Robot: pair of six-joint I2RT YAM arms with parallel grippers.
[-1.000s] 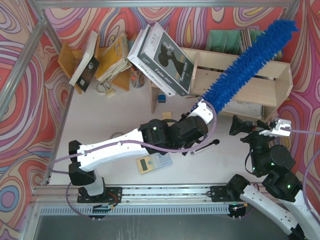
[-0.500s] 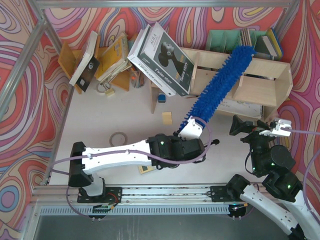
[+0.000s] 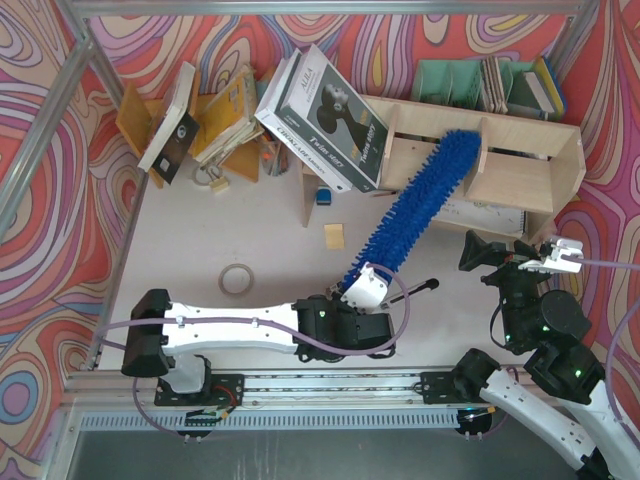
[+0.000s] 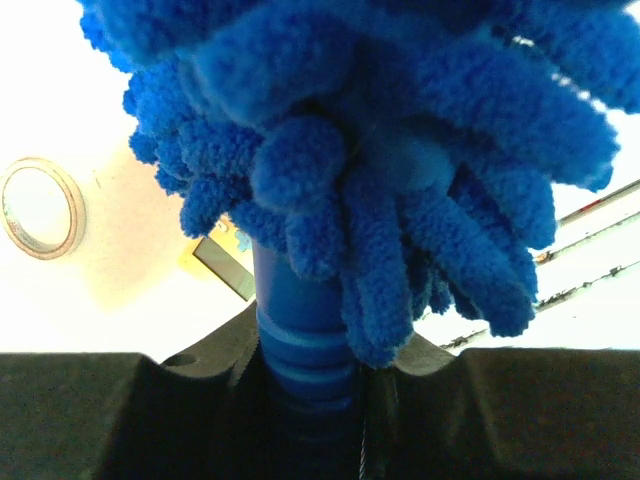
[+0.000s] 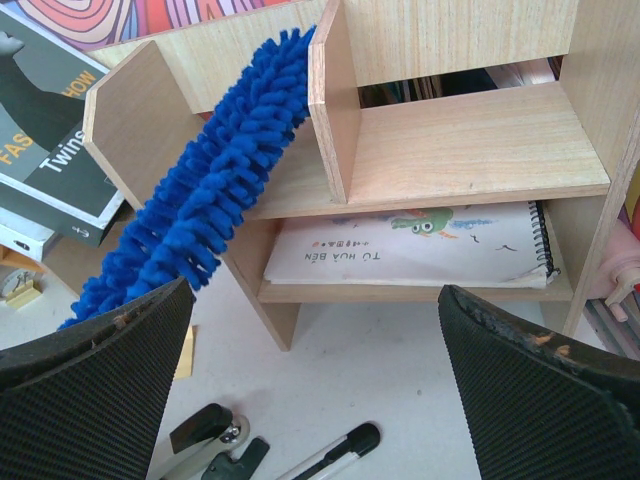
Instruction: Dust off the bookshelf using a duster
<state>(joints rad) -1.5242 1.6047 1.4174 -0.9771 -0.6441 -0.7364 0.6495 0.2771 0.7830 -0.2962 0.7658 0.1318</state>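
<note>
The duster (image 3: pixel 415 205) is a long bright-blue fluffy brush slanting up to the right. Its tip rests on the bookshelf (image 3: pixel 525 140), the pale plywood unit at the back right, beside the middle divider. My left gripper (image 3: pixel 362 290) is shut on the duster's slim blue handle (image 4: pixel 300 320) at the near end, with the fluffy head (image 4: pixel 380 130) filling the left wrist view. My right gripper (image 3: pixel 495 262) is open and empty in front of the shelf. The right wrist view shows the duster (image 5: pixel 200 210) lying across the shelf's (image 5: pixel 460 140) left compartment.
A big boxed book (image 3: pixel 325 105) leans on the shelf's left end. An orange-brown rack (image 3: pixel 215 120) with books stands at the back left, and green file holders (image 3: pixel 450 80) stand behind the shelf. A tape roll (image 3: pixel 237 279), sticky note (image 3: pixel 334 236), pen (image 5: pixel 330 455) and stapler (image 5: pixel 200 435) lie on the table. A spiral notebook (image 5: pixel 410 245) lies in the lower shelf.
My left arm has drawn back toward the near edge. The duster has slid down and left, its tip going from beyond the shelf's far right corner to the top board's middle. The right arm is still.
</note>
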